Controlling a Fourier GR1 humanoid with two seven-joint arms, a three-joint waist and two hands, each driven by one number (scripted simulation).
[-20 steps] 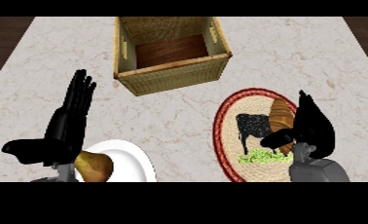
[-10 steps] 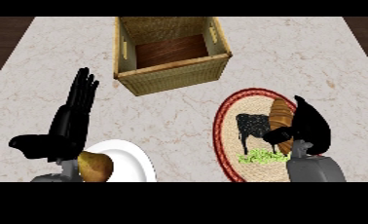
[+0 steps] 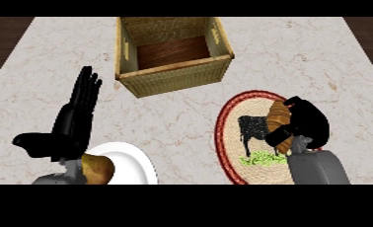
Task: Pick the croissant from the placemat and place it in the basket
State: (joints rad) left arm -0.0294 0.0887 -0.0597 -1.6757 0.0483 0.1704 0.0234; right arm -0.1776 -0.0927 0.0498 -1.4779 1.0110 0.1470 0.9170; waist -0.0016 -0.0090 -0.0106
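Croissant [image 3: 279, 122] lies on placemat [image 3: 241, 122], right hand [image 3: 306, 122] curled round it; basket [image 3: 173, 53] holds nothing.

The right hand [image 3: 306, 125] curls over the croissant [image 3: 278, 116], hiding its right side and part of the placemat [image 3: 232, 122] near the counter [image 3: 291, 58]'s front edge. At the front left, the plate [image 3: 134, 164] and a brown food item [image 3: 98, 168] are cut off below, partly covered by the left hand [image 3: 69, 127].

Croissant [image 3: 279, 122]: golden-brown, elongated, lying on placemat [image 3: 235, 137], right of cow motif. Basket [image 3: 173, 53]: woven, open-topped, beyond placemat, upper left.
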